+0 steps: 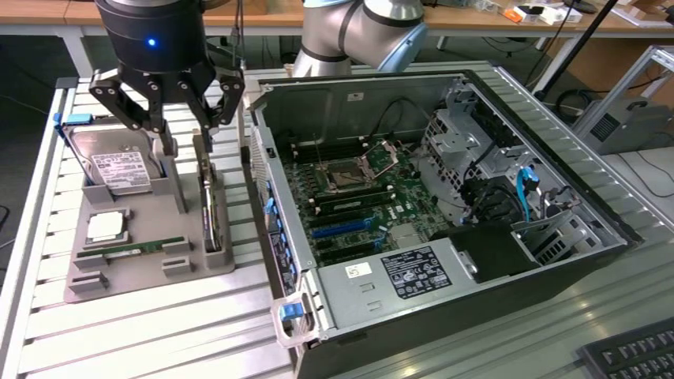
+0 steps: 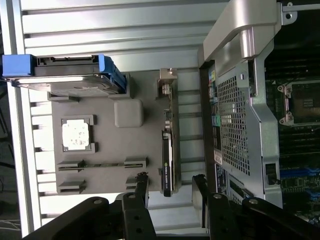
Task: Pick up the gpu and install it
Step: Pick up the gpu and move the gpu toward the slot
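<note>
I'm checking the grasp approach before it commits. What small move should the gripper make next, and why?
Probably lower straight down. The gripper is open and straddles one end of the gpu, which stands on edge in the gray holder. Its tips seem to sit above the card's top edge, so closing now would likely catch little or nothing.

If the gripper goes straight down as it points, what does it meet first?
Most likely the gpu, standing on edge in the gray fixture: the gripper is open, a finger to either side of the card's top edge. How far above it is unclear.
</note>
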Robot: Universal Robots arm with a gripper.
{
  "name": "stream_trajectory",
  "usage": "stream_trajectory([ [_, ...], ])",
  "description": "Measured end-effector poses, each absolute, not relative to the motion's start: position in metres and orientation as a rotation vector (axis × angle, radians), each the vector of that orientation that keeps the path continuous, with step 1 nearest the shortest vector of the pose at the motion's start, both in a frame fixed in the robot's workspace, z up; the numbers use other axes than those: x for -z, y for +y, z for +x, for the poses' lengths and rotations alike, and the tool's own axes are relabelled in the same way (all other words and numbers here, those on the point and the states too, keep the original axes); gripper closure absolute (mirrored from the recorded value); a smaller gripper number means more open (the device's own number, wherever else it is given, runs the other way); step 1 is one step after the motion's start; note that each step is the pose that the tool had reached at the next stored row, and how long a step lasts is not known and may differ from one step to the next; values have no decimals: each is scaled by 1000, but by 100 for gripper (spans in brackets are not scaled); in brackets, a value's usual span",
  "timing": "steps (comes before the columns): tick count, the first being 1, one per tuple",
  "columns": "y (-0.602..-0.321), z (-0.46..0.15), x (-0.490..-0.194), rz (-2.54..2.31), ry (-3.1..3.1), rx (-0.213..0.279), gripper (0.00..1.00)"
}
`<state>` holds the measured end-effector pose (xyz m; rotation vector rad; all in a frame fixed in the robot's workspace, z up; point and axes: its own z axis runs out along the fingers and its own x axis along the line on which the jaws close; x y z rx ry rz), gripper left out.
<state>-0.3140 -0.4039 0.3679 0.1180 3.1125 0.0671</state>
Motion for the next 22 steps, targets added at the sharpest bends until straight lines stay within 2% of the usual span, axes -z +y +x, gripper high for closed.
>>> stream_trajectory([
  [10,-405,-314,-360,118,3112,-66,52],
  [11,-405,-314,-356,118,3112,-36,52],
  [12,-405,-313,-352,118,3112,-25,52],
  [22,-405,-312,-341,117,3112,-23,52],
])
